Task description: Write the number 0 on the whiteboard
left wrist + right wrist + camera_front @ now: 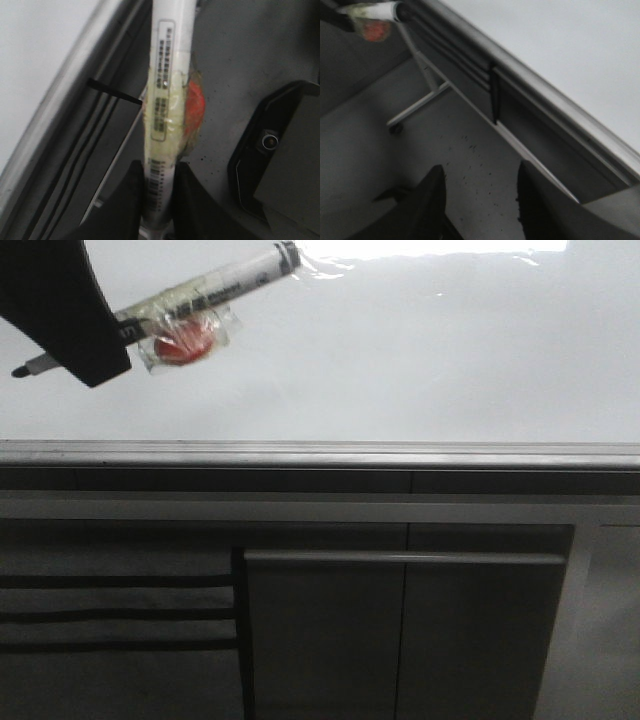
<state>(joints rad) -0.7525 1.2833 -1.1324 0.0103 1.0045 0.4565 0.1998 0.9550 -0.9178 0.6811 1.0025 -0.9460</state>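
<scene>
Glossy whiteboard (420, 350) — grey edge strip, grey cabinet panels (400, 640) beneath

Whiteboard (420, 350) glossy white; marker (205, 290) white, red blob; cabinet (400, 630) grey.

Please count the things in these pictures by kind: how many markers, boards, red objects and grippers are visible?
Marker: 1, held in the left gripper
Whiteboard: 1, no mark visible on it
Red object taped to the marker: 1
Grippers: 2, the left one and the right gripper, which is open and holds nothing
Total: 5
</scene>
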